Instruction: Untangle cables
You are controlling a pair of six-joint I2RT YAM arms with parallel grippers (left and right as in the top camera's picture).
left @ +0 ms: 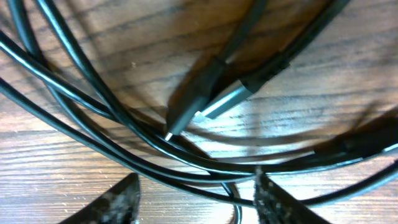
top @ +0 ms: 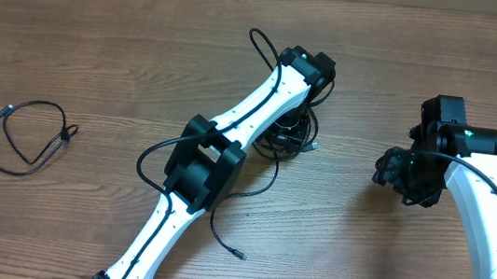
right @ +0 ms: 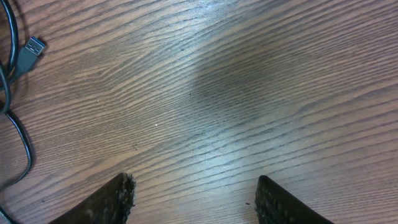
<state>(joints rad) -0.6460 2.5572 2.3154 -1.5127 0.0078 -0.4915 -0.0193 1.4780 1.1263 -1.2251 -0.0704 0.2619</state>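
Observation:
A tangle of thin black cables (top: 288, 135) lies at the table's middle, mostly under my left gripper (top: 309, 71). In the left wrist view several strands and two plug ends (left: 214, 99) cross just above the open left gripper (left: 196, 199), with strands running between the fingers. One loose cable end (top: 228, 240) trails toward the front. A separate black cable (top: 26, 135) lies in a loop at the far left. My right gripper (top: 399, 175) is open and empty over bare wood (right: 193, 193), right of the tangle; a USB plug (right: 30, 51) shows at its left edge.
The wooden table (top: 109, 48) fills the view. The left arm (top: 209, 158) stretches diagonally from the front edge to the tangle, with its own thicker black wire looping beside it. The right arm (top: 492, 224) stands at the right.

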